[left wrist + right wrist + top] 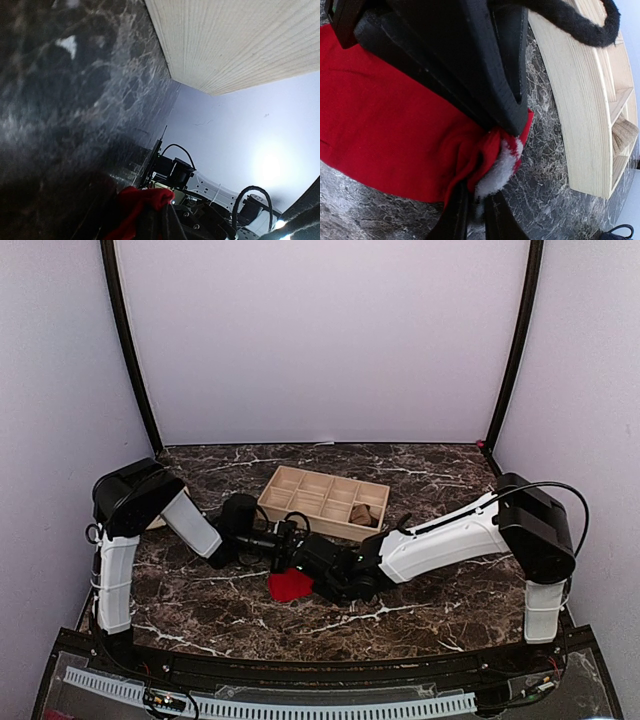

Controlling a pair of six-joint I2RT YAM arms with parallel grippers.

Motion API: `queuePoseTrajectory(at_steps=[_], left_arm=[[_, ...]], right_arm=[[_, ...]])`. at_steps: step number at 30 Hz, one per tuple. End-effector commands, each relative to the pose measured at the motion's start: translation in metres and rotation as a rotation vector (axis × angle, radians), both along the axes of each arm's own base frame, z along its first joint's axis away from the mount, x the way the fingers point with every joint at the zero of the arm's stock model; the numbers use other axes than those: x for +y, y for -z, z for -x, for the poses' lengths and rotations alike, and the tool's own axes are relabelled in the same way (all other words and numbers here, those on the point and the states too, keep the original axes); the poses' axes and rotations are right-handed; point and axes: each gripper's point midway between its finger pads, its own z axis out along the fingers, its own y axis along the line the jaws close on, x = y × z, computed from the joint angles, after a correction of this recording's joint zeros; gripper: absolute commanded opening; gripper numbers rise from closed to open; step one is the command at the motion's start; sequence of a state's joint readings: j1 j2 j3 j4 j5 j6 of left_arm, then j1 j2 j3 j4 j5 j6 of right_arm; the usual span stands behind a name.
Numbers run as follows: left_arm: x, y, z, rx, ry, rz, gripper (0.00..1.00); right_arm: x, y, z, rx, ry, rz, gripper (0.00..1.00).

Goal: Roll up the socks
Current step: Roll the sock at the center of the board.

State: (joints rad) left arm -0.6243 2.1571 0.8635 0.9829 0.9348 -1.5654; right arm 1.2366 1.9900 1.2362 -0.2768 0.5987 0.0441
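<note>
We saw the red sock (290, 586) lying on the dark marble table (440, 590), just in front of the wooden divided tray (300, 515), with both arms reaching in to meet over it. From the right wrist, the sock spread out as a wide flat band on the left and gathered into a tight bunch at its right end, where a tuft of white fluffy lining poked out. The right gripper (475, 212) was at that bunch, its two dark fingers (454, 222) slightly open and not clamped on the fabric. A broad black part lay across the top of the sock in that view. The left gripper (285, 538) sat beside the tray's near wall; its own camera showed red cloth bunched low by its fingers, and its jaws were clenched, most likely on the cloth. The tan-brown sock (362, 516) rested as a small bundle inside one compartment at the tray's right end
</note>
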Motion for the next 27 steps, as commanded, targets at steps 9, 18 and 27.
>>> queuePoseTrajectory(at_steps=[9, 18, 27], left_arm=[[0.008, 0.029, -0.008, -0.104, -0.002, 0.039, 0.0], [0.015, 0.048, -0.008, -0.142, 0.032, -0.002, 0.0], [0.022, 0.058, -0.008, -0.16, 0.053, -0.024, 0.0]], right_arm=[[0.002, -0.016, -0.003, 0.088, 0.09, -0.13, 0.19], [-0.01, -0.032, -0.011, 0.141, 0.158, -0.215, 0.29], [-0.014, -0.049, -0.01, 0.2, 0.193, -0.34, 0.4]])
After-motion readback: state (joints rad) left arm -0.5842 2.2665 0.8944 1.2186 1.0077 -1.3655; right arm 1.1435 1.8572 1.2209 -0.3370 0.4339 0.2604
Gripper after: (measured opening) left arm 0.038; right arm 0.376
